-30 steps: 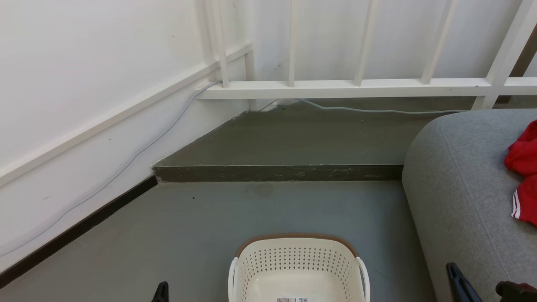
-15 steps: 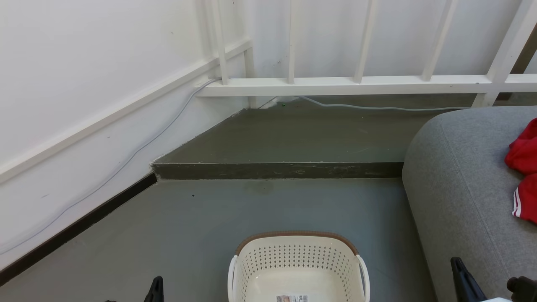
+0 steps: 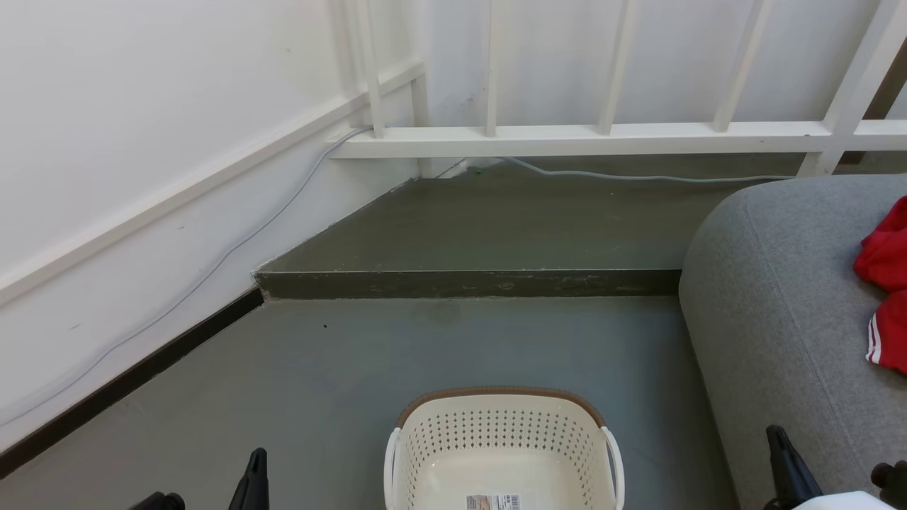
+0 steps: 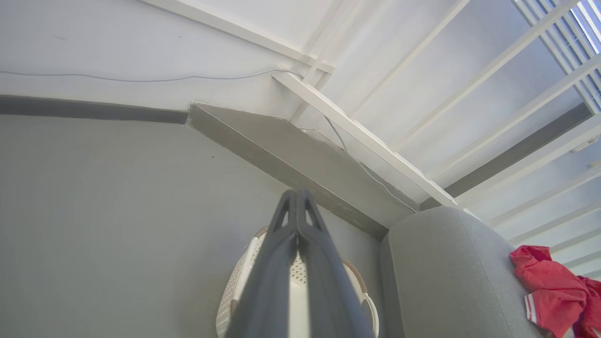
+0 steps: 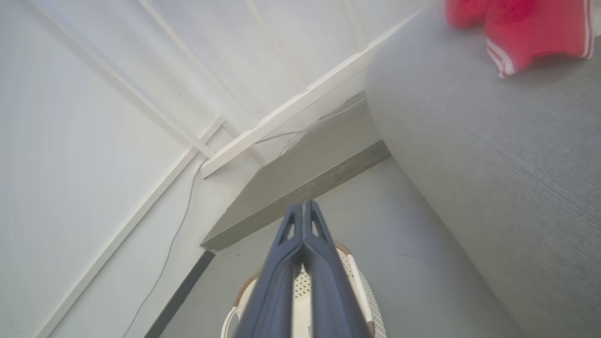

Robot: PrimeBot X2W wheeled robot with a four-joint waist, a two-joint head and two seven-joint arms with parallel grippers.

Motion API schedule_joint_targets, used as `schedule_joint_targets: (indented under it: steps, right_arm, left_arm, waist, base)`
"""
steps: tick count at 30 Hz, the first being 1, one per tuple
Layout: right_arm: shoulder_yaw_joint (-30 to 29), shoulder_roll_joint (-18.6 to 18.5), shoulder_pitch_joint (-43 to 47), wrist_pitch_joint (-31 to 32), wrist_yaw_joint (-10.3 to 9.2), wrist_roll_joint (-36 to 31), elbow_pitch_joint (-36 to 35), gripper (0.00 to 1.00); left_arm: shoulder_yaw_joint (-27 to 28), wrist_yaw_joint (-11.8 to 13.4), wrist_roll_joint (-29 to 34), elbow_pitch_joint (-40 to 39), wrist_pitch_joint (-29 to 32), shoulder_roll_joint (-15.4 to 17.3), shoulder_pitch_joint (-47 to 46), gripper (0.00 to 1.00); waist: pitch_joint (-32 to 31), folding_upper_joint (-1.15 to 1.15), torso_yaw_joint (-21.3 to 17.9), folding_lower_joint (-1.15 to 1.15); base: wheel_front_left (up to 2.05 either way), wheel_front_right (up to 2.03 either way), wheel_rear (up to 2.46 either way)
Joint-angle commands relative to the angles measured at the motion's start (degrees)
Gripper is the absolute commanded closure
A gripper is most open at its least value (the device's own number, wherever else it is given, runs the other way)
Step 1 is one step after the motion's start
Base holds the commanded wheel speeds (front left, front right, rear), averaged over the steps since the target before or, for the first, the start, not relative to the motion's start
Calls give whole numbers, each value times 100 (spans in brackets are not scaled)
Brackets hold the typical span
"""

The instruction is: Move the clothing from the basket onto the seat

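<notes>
Clothing, red, looks soft, light and floppy on the grey sofa; pinch a bunched fold. Left fingers and right fingers are pressed together, empty.

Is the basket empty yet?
Empty as far as shown: the cream perforated plastic basket holds just a paper label; its near end is cut off. Red fabric garments lie on the grey sofa.

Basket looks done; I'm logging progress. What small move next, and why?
Probably tip the head down to check the basket's hidden near part: its visible floor holds just a label, the red clothes lie on the sofa, left pincer and right pincer shut, empty.
</notes>
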Motion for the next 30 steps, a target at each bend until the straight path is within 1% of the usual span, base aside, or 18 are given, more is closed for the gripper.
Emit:
schedule_joint_targets:
  steps: [1,12,30]
  right_arm:
    - [-11,-73,-283,31,7,148,-190,100]
    - [-116,-10,-375,230,9,869,-264,100]
    - [-266,77,-505,510,12,1884,-367,100]
  left_arm:
    - [121,-60,-138,-171,40,31,-314,100]
    - [266,-152,-864,-191,243,36,-460,100]
    - [469,-282,-1885,-219,529,44,-666,100]
  waist:
    - [4,0,-1,-1]
    - [50,0,-6,-1]
    - [114,0,-13,-1]
  base:
    - [0,0,0]
    - [0,0,0]
    - [0,0,0]
